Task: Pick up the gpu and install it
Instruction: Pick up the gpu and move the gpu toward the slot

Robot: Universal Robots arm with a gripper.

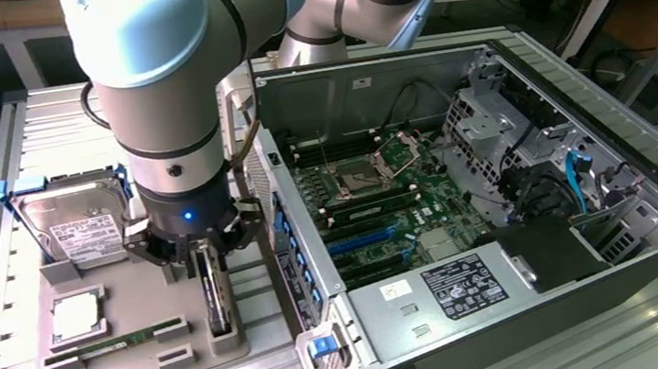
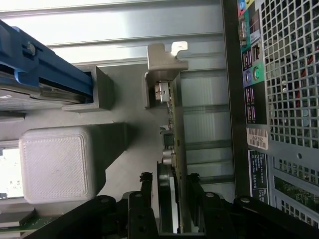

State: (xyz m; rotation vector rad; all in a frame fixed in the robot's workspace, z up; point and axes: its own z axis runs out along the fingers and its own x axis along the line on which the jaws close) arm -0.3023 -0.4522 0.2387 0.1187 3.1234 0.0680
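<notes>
Gripper (image 1: 209, 257) (image 2: 169, 183) is straddling the gpu (image 1: 219, 306) (image 2: 175, 124), jaws parted, not clamping.
Fingers (image 2: 146, 186) are flanking the card, which is standing on edge in the grey fixture tray (image 1: 126, 289), with slim gaps showing on either side. In the exterior view the gpu is sitting at seven o'clock of the frame; the open computer case (image 1: 416, 73) is lying at three o'clock of the gripper, the hard drive (image 1: 78, 229) at ten o'clock and the RAM stick (image 1: 114, 346) at eight o'clock.
</notes>
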